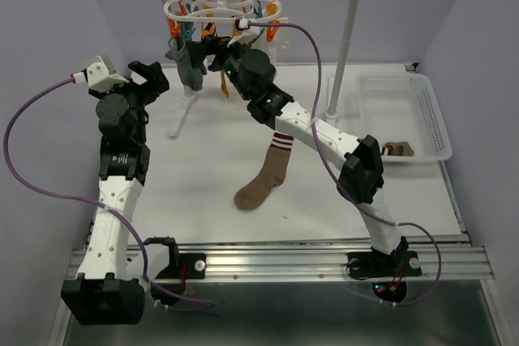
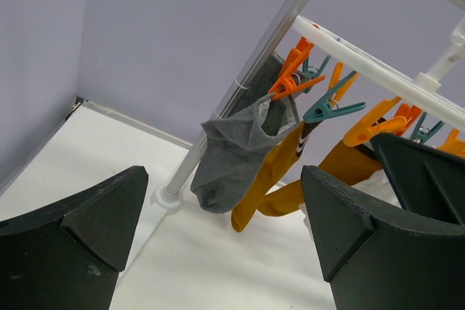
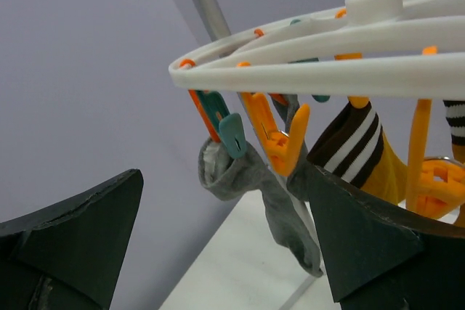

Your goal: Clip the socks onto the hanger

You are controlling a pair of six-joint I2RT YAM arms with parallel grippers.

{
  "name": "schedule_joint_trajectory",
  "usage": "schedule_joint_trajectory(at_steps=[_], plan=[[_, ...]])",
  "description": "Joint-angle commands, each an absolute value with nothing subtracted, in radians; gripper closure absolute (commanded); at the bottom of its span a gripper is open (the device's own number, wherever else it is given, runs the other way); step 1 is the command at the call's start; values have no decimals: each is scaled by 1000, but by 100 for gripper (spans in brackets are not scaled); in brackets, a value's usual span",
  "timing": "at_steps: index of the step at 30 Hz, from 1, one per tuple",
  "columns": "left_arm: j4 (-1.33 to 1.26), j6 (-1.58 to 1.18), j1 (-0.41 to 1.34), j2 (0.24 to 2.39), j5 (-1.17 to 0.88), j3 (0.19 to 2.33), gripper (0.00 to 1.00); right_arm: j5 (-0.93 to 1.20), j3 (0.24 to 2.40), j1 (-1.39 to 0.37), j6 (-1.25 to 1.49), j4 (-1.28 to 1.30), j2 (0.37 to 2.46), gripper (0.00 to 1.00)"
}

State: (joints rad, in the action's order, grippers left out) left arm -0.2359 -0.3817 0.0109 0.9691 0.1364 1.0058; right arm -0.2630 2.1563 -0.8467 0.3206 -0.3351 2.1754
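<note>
Nearest: left pincer [image 2: 224,179], right pincer [image 3: 225,176], both released, empty, by hanger [image 3: 312,70]. Clipped: grey sock [image 2: 232,157], mustard sock [image 2: 272,179]. Unclipped: brown sock [image 1: 263,180] on tabletop [image 1: 203,200], dark sock [image 1: 397,150] in basket [image 1: 430,111].

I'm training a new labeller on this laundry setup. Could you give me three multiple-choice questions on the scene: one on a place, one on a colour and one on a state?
1. Where is the tan sock with the striped cuff?
A. on the table
B. in the basket
C. over the rail

2. What colour is the clipped sock beside the post on the hanger?
A. white
B. grey
C. pink

3. How is the left gripper?
A. shut on a sock
B. shut on a clip
C. open and empty

Answers:
1 A: it lies flat on the tabletop.
2 B: the left wrist view shows grey fabric hanging from a clip.
3 C: its jaws stand apart with nothing between them.
</note>
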Motion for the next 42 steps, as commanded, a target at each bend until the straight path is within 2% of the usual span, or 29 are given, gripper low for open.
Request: schedule_joint_trajectory(at_steps=[1, 8, 13, 15, 18, 22, 29, 34, 39, 42], plan=[[-281, -365, 8, 962, 143, 1005, 1, -452, 2267, -857, 256, -506, 2213, 0], [-294, -373, 8, 966, 127, 1003, 1, -574, 2292, -857, 176, -617, 2281, 0], [-296, -380, 8, 976, 120, 1006, 1, -589, 2353, -867, 132, -657, 2324, 9], [-301, -379, 8, 974, 109, 1002, 1, -569, 2336, -867, 114, -622, 2319, 8], [-314, -382, 8, 977, 98, 997, 1, -543, 2229, -867, 124, -641, 2257, 3], [-311, -380, 8, 988, 86, 1008, 1, -528, 2191, -867, 121, -635, 2218, 2], [-321, -376, 8, 1005, 66, 1020, 1, -299, 1955, -867, 92, -462, 2002, 0], [-324, -383, 8, 1019, 35, 1031, 1, -360, 1818, -856, 17, -301, 1823, 0], [-395, -435, 8, 1032, -41, 1011, 1, -488, 1767, -789, -41, -204, 1747, 0], [-474, -465, 8, 1087, -75, 1008, 1, -460, 1779, -732, -31, -180, 1733, 0]])
